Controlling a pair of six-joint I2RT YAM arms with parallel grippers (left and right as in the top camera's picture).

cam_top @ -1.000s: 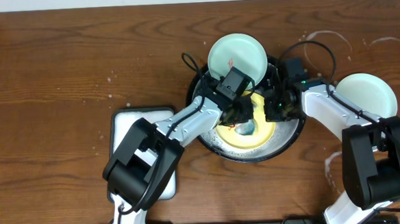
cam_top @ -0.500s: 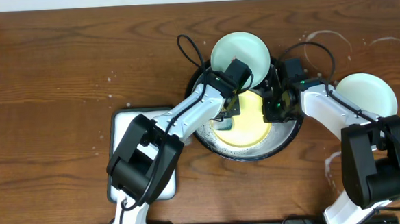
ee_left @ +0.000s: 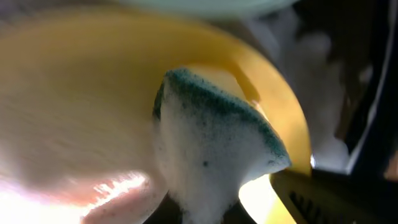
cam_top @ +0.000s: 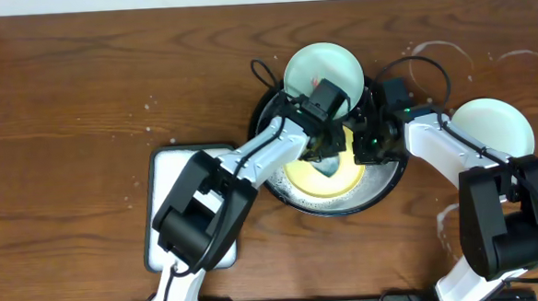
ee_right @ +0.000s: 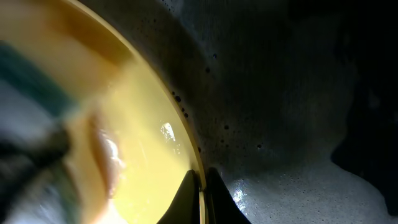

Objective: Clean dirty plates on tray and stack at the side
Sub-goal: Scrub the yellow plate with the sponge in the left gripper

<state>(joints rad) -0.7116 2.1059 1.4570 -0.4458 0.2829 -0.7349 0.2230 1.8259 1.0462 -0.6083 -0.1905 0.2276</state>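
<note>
The yellow plate (cam_top: 321, 175) lies in the black tray (cam_top: 299, 204), among suds. My left gripper (cam_top: 326, 147) is shut on a soapy green-topped sponge (ee_left: 211, 149) and presses it on the yellow plate (ee_left: 74, 112). My right gripper (cam_top: 361, 146) is shut on the yellow plate's rim (ee_right: 198, 168), with the tray's sudsy floor (ee_right: 280, 93) beside it. One mint-green plate (cam_top: 322, 69) with a red smear leans on the tray's far rim. Another mint-green plate (cam_top: 494, 125) sits on the wood at the right, by white ring stains (cam_top: 439, 59).
A white-grey rectangular mat (cam_top: 173, 174) lies on the table left of the tray, under my left arm. Black cables loop near the tray's far rim (cam_top: 261, 77). Soap splashes mark the wood at the front right (cam_top: 446, 220).
My left gripper has swept the sponge across the yellow plate, from its middle to its far left edge and back toward the right. The right gripper has kept its hold.
</note>
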